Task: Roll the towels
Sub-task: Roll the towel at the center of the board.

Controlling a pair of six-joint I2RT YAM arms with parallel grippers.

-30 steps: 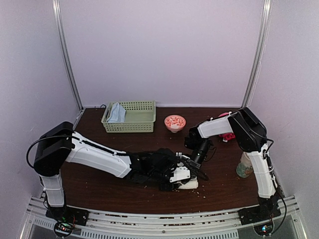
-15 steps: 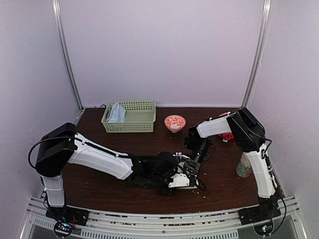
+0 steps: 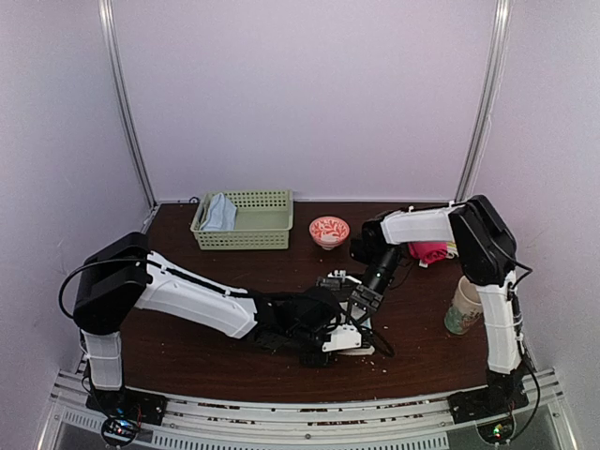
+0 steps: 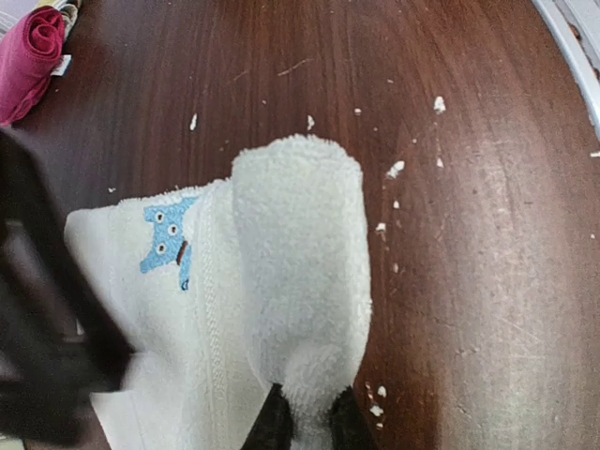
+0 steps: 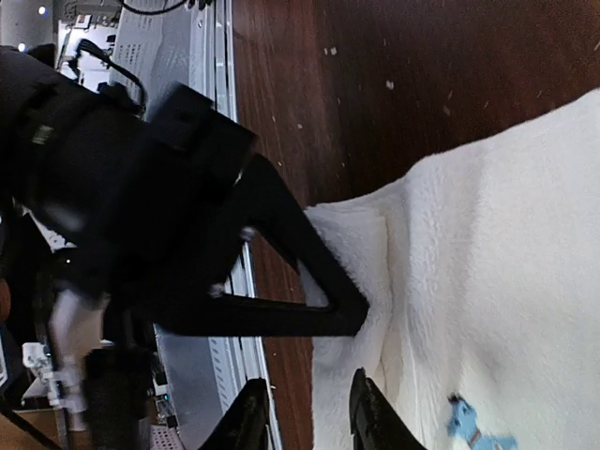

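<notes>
Your left claw pinches the half-rolled towel, your right claw gapes empty above it; the flat half needs rolling.

White towel, partly rolled, blue critter print

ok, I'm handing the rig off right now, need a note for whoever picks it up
Grippers: left pincer is shut on one end of the roll in the white towel. The right pincer is open over the towel's flat part, holding nothing.
Things: white towel front centre, partly rolled, the part with the blue figure flat. The red towel back right looks rolled. The light blue towel sits in the green basket, apparently unrolled.
Left: finish this roll, then likely the blue one.
</notes>
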